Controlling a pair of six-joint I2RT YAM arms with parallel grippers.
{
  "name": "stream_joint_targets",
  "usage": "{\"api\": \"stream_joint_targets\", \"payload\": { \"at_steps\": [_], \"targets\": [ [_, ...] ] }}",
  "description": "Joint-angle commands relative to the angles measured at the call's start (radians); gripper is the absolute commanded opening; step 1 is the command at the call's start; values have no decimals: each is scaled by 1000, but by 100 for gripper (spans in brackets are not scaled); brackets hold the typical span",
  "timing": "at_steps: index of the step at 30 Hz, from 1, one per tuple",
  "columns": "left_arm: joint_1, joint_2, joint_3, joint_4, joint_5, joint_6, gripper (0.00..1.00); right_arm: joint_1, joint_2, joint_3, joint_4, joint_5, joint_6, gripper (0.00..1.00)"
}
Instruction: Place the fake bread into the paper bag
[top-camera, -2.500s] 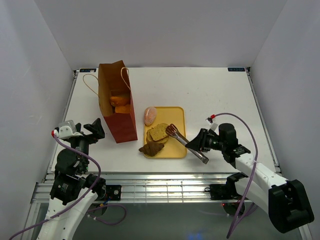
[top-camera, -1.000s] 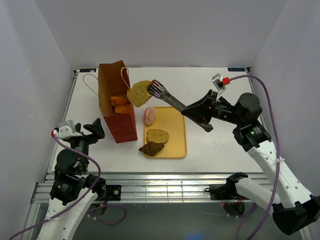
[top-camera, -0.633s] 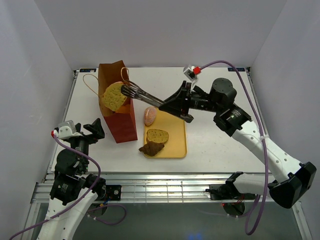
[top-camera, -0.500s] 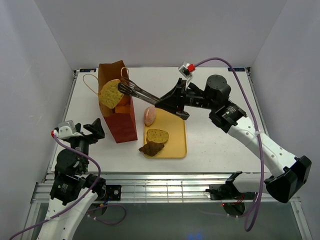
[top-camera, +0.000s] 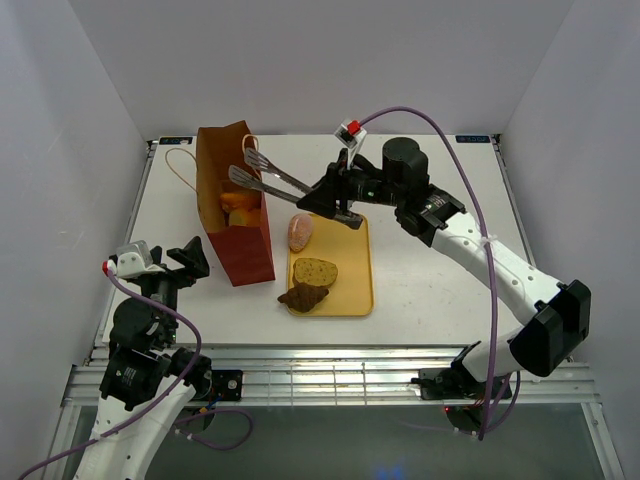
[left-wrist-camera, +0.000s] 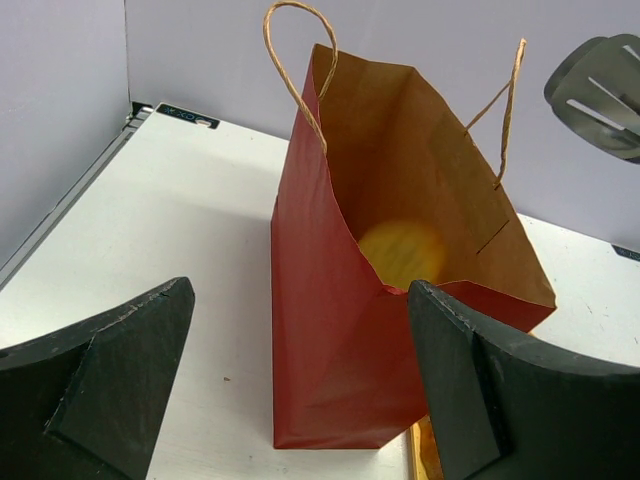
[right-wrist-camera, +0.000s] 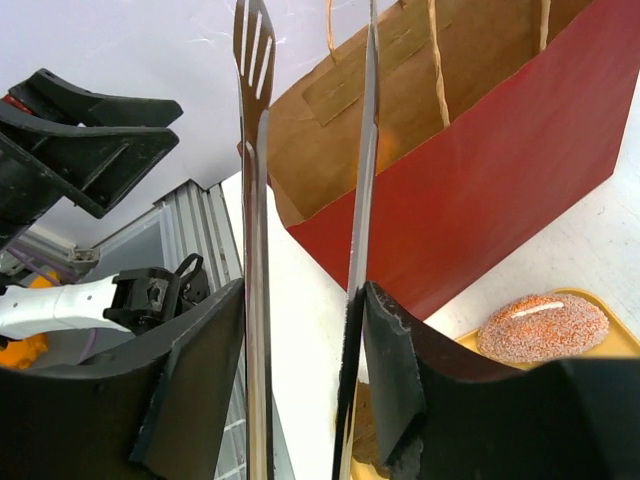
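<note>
The reddish-brown paper bag (top-camera: 243, 245) stands upright and open at the table's left; it also shows in the left wrist view (left-wrist-camera: 345, 340) and the right wrist view (right-wrist-camera: 490, 170). Orange bread pieces (top-camera: 240, 208) lie inside it, with a yellow slice falling in above them. My right gripper (top-camera: 335, 195) is shut on the silver tongs (top-camera: 268, 178), whose spread, empty tips hang over the bag's mouth. A pink oval roll (top-camera: 300, 232), a speckled slice (top-camera: 315, 271) and a brown croissant (top-camera: 303, 296) lie on the yellow tray (top-camera: 358, 275). My left gripper (top-camera: 190, 258) is open beside the bag.
The bag's cord handles (top-camera: 178, 165) loop out to its left and right. The tray sits close to the bag's right side. White walls close in the table on three sides, with a metal rail (top-camera: 320, 355) along the near edge.
The right arm lifted a speckled slice off the tray with the tongs and carried it left over the bag. The tongs have now opened and are empty. The left arm has not moved.
</note>
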Motion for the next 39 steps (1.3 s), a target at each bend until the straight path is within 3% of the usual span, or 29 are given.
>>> {"api": "stream_joint_targets", "payload": {
  "at_steps": [1,15,24,30,34,39],
  "targets": [
    [-3,-3,-7,-5,11,2,98,6,-6,48,26,-3,-21,56],
    [-3,-3,-5,-5,11,2,98,6,-74,45,40,-61,-1,57],
    [-4,-5,-5,-9,5,2,98,6,-230,-108,77,-8,5,57],
    [-3,-7,-5,-9,3,2,98,6,-341,-226,49,90,5,57],
    [-3,-13,-5,-9,0,1,98,5,-446,-357,61,257,28,59],
    [-3,-13,-5,-9,3,1,98,3,-510,-525,63,360,74,61]
  ]
}}
